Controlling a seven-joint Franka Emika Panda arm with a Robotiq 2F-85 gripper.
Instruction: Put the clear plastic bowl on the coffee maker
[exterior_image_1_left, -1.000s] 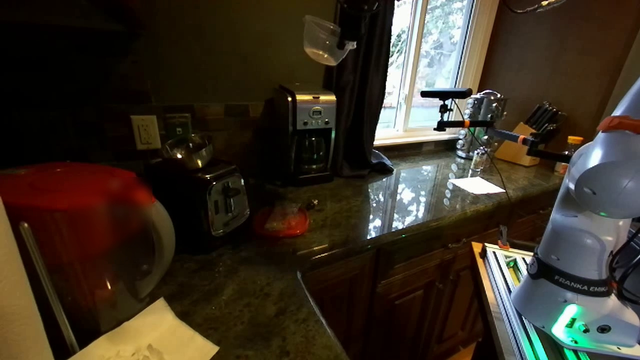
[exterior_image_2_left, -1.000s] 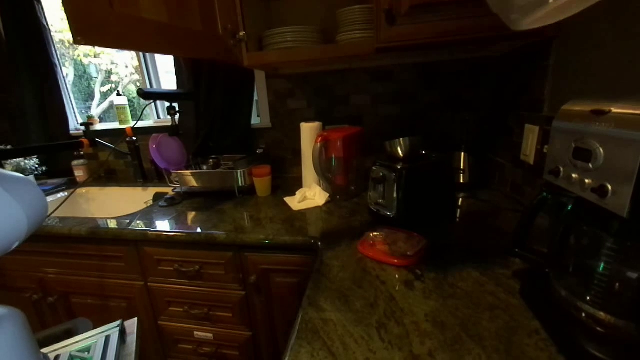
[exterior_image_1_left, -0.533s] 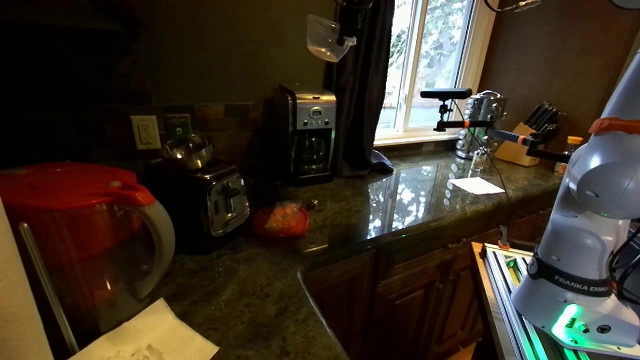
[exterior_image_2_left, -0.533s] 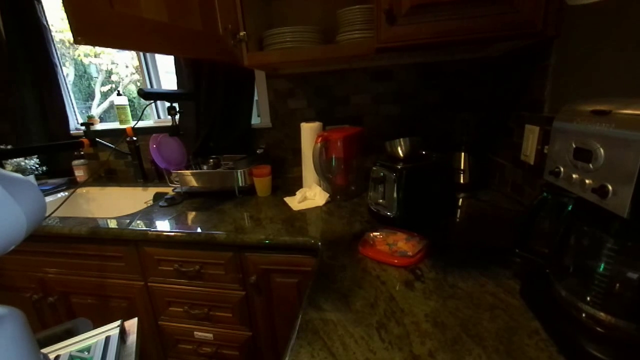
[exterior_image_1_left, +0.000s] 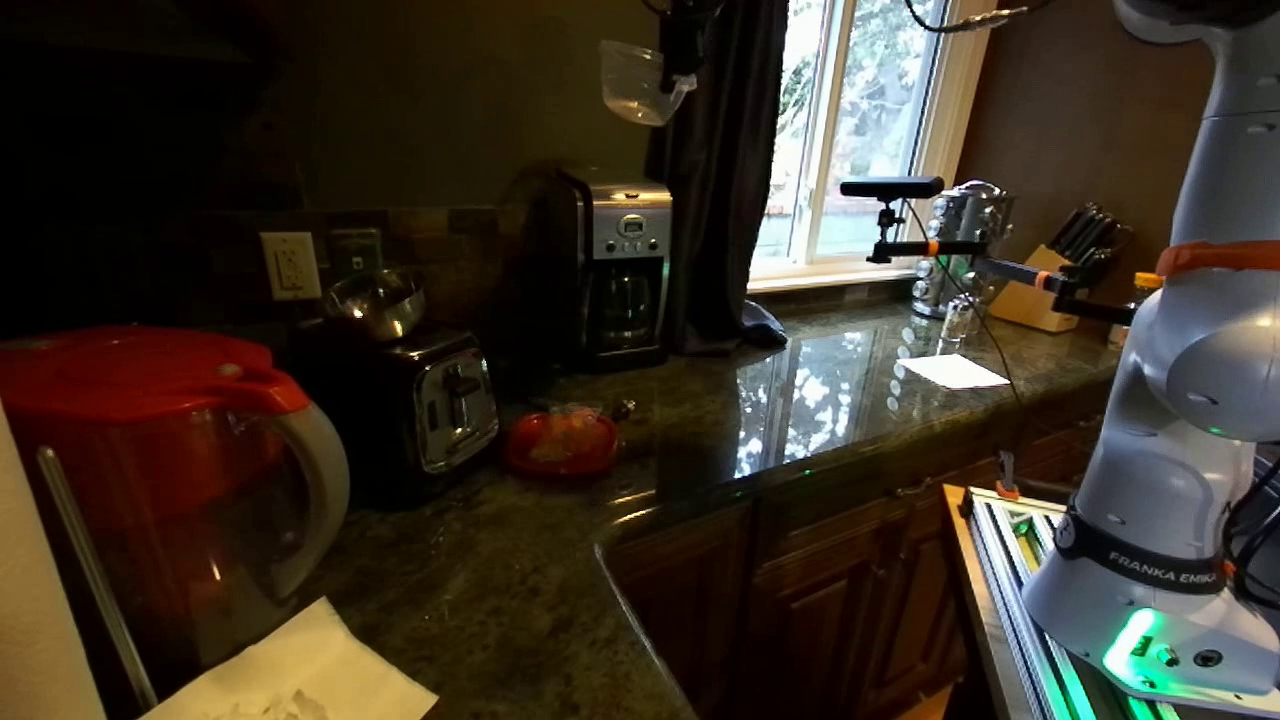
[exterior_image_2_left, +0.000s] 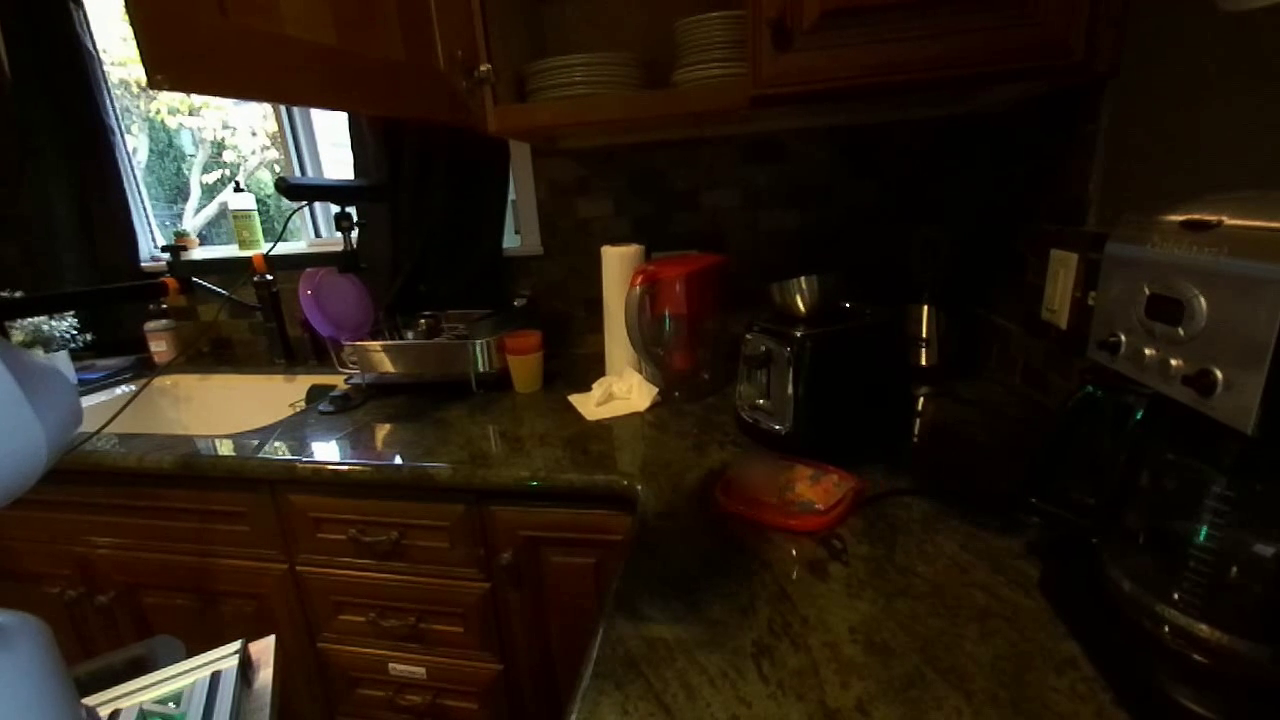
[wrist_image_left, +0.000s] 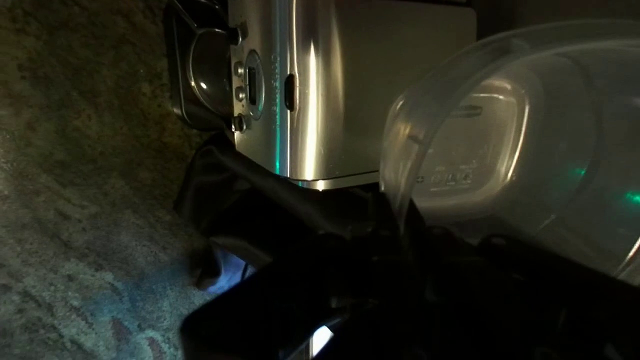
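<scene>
Its rim pinched in the jaws of a Robotiq gripper (exterior_image_1_left: 675, 75), a clear plastic bowl (exterior_image_1_left: 630, 90) hangs in the air, well apart from the drip coffee maker (exterior_image_1_left: 628, 215) standing below it on a granite countertop (exterior_image_1_left: 470, 600). We note a shift within the past second: in an exterior view where much of the bowl hung partly left of the coffee maker, only a pale sliver now shows at the top edge, above the machine. By our reading the carry is nearly over, with lowering and release not yet done. In the wrist view the bowl overlaps the rear of the silver lid (wrist_image_left: 370, 65), near a dark curtain (wrist_image_left: 280, 200); the jaws there are too dark for us to see the contact itself. The rim slopes down toward the gripper, so we would expect the light bowl to need levelling, lest it tip or slide when let go. A toaster (exterior_image_1_left: 455, 400) topped with a steel bowl (exterior_image_1_left: 378, 305) stands apart, no obstacle in our judgement.
</scene>
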